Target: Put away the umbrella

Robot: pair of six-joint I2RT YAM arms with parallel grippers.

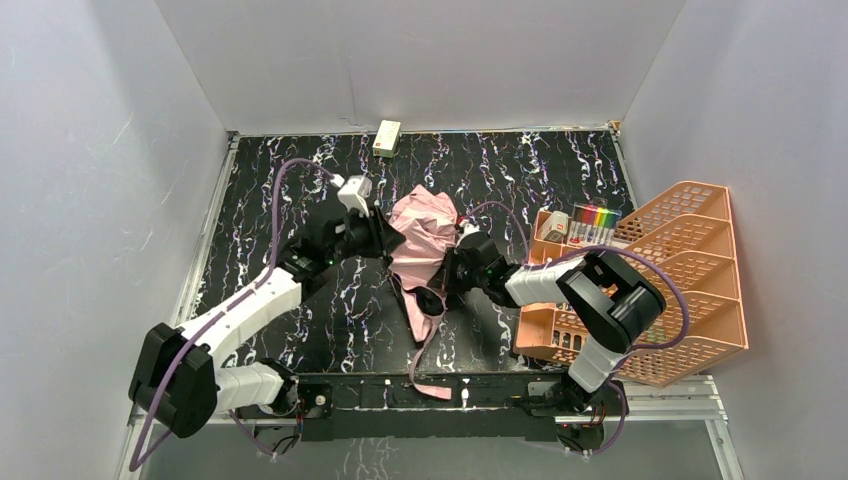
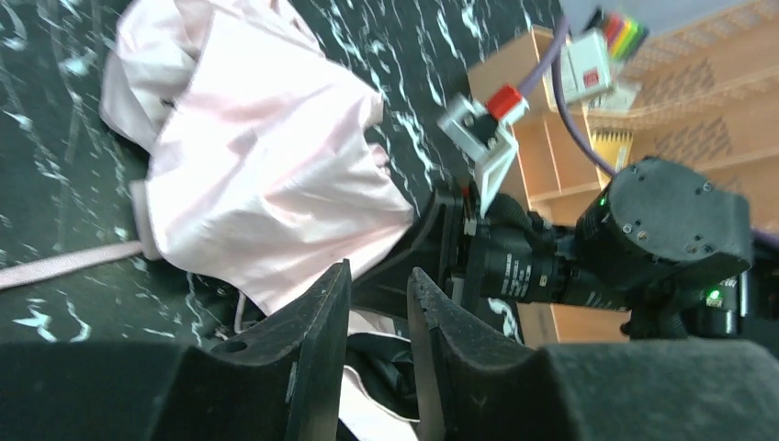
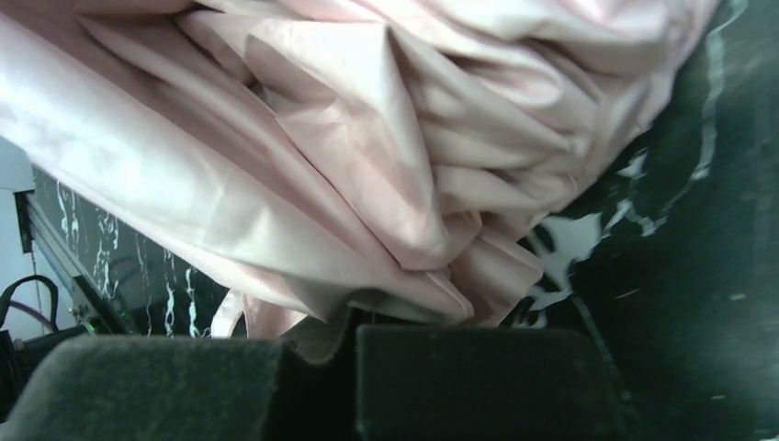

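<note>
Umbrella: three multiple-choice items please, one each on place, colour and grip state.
1. The umbrella lies: A at the far edge; B mid-table between the left gripper and right gripper; C at the left edge.
2. Fabric face on top: A pale pink; B black; C orange.
3. The right gripper is: A wide open; B out of view; C shut on fabric.
Answers: B, top view shows it between them; A, pink shows in every view; C, its jaws meet on a fold.
</note>
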